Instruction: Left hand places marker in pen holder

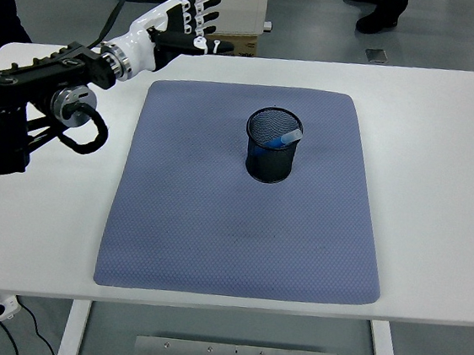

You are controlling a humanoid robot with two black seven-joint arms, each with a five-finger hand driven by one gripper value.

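You see the marker (287,138) leaning inside the pen holder (272,146); at its 10 o'clock, the left hand (182,24) has fingers spread, empty.

The white surface (442,165) runs nearly the full width of the view, with rounded far corners and its near edge along the bottom. A blue-grey mat (240,229) lies flat on it, about centred, covering most of the middle and leaving bare white on both sides. A black mesh pen holder (272,147) stands upright on the mat's far half, near its middle.
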